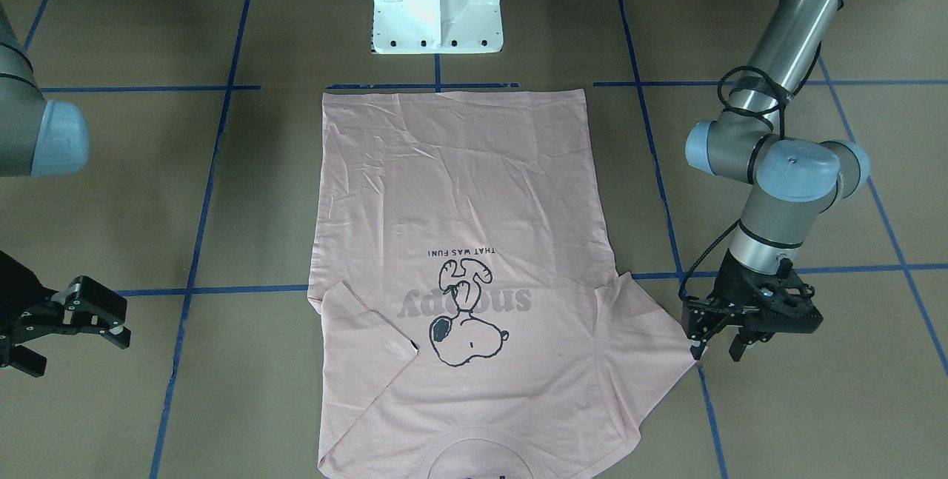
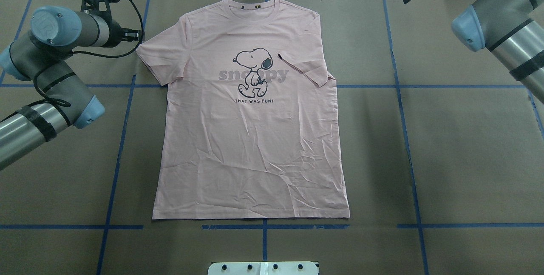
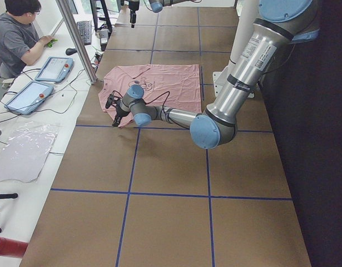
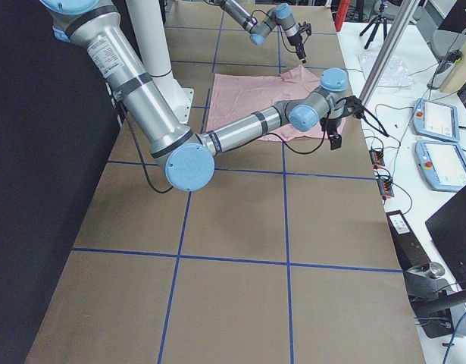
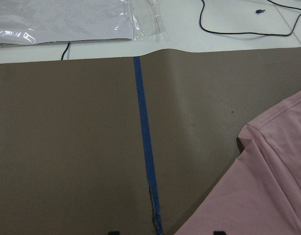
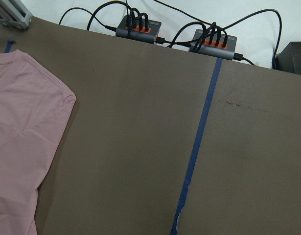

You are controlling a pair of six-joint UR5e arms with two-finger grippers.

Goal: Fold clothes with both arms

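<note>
The pale pink T-shirt [image 2: 250, 156] lies flat and print-up on the brown tabletop [image 2: 467, 160], straight out in front of the white pedestal base [image 1: 437, 12]. Its long axis runs directly away from the base. The hem [image 2: 250, 215] is the end nearest the base, just short of it, and the collar [image 2: 250, 5] is the end farthest from it. The dog print [image 2: 253, 73] therefore reads upright when seen from the base side.

The sleeve on the robot's left [image 2: 157, 60] is spread out sideways. The sleeve on the robot's right [image 2: 308, 69] is already turned in over the chest, with its edge reaching the lettering.

The left hand [image 1: 717, 342] hangs low at the far end from the base, just beside the tip of the spread sleeve, with its fingers apart and nothing between them. The right hand [image 1: 70, 346] is about as far from the base on the other side, well apart from the cloth, also with its fingers apart and holding nothing.

The shirt is probably thin, light and limp. It is creased across the lower body, so it will likely sag and drag instead of holding a shape, and a single layer could slip out of a shallow pinch. The firmest places to take hold look like the stitched edges: the sleeve cuff, the shoulder seam beside the collar, and the hem corners. Lifting two points on the same side together should keep the fold line parallel to the long axis.
</note>
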